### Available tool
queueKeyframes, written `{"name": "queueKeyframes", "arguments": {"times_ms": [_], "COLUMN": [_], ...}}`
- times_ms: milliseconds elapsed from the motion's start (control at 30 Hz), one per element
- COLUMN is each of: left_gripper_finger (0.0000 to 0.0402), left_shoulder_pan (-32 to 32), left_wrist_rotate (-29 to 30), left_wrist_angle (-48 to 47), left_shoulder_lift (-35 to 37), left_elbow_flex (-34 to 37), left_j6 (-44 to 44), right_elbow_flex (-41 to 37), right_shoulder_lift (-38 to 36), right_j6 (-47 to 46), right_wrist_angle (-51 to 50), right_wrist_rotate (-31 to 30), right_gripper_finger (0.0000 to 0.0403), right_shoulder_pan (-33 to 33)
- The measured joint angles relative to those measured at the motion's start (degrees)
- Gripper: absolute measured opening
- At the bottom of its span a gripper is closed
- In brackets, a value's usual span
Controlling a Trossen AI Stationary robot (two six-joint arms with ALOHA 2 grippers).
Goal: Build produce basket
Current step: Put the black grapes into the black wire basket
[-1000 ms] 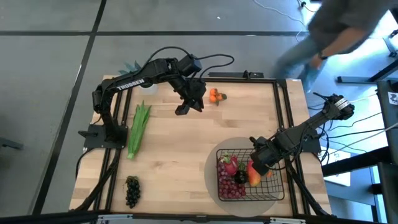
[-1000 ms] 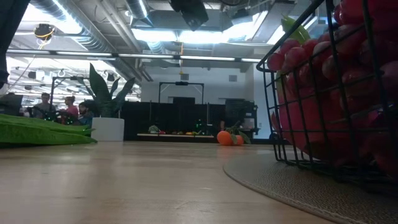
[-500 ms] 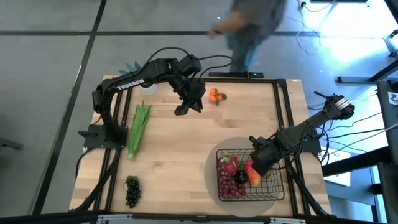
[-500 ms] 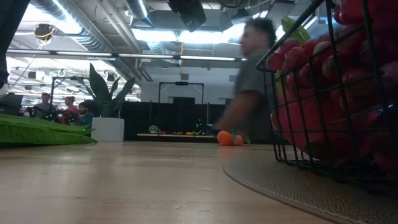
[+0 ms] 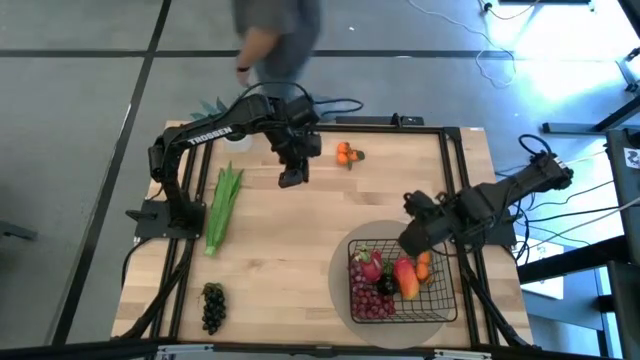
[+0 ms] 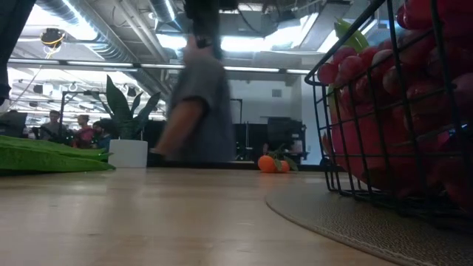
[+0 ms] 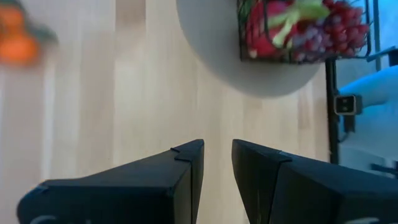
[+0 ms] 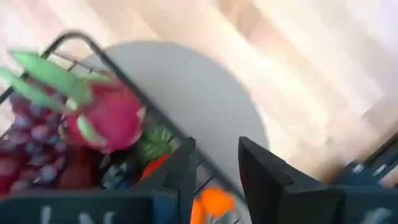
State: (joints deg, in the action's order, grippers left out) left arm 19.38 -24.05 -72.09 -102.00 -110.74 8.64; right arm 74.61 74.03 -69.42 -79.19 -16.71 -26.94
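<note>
table [image 5: 300, 260]: pale wood planks | basket [image 5: 440, 300]: black wire grid on my round grey mat [image 5: 340, 275], produce inside | my right gripper [image 5: 418, 238]: above its rim, slightly parted, empty | my left gripper [image 5: 291, 178]: narrow gap, empty, near glossy tangerines [image 5: 346, 153]

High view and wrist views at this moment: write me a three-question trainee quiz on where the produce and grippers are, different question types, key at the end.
1. True or false: the green leafy stalk lies inside the basket.
2. Multiple choice: the dark grape bunch lies (A) in the basket, (B) on the bare table near the front left corner, (C) under the left gripper.
3. Fill in: the right gripper hangs above the basket's far edge, its fingers slightly apart and holding ____.

Key
1. False; it lies on the table at the left side.
2. B.
3. Nothing; a tangerine already sits in the basket beside the mango.
</note>
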Motion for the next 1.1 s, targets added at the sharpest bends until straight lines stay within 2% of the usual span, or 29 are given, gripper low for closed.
{"name": "queueKeyframes", "arguments": {"times_ms": [200,333,667,800,933,1100], "left_gripper_finger": [0.0071,0.0071,0.0071,0.0071,0.0071,0.0071], "left_shoulder_pan": [-1.2,-1.8,-7.4,-11.1,-14.5,-19.2], "left_wrist_rotate": [2.8,6.2,19.0,21.7,21.8,23.6], "left_wrist_angle": [-4.7,-5.2,-7.5,-5.0,2.4,8.6], "left_shoulder_lift": [1.8,6.2,17.3,22.0,28.3,36.7], "left_elbow_flex": [0.0,0.0,0.9,8.3,19.9,32.2], "left_j6": [-5.0,-8.5,-21.0,-26.7,-32.8,-45.6], "right_elbow_flex": [2.5,2.6,2.6,2.6,2.6,2.6], "right_shoulder_lift": [0.0,0.0,0.0,0.0,0.0,0.0], "right_j6": [10.0,15.1,27.5,31.9,34.6,37.8], "right_wrist_angle": [-1.8,-1.8,0.8,3.1,5.1,7.2], "right_wrist_rotate": [-1.9,-2.2,-2.4,-2.3,-2.2,-1.2], "right_gripper_finger": [0.0105,0.0105,0.0105,0.0105,0.0105,0.0105], "right_shoulder_pan": [3.7,5.6,11.3,12.7,13.6,14.8]}}
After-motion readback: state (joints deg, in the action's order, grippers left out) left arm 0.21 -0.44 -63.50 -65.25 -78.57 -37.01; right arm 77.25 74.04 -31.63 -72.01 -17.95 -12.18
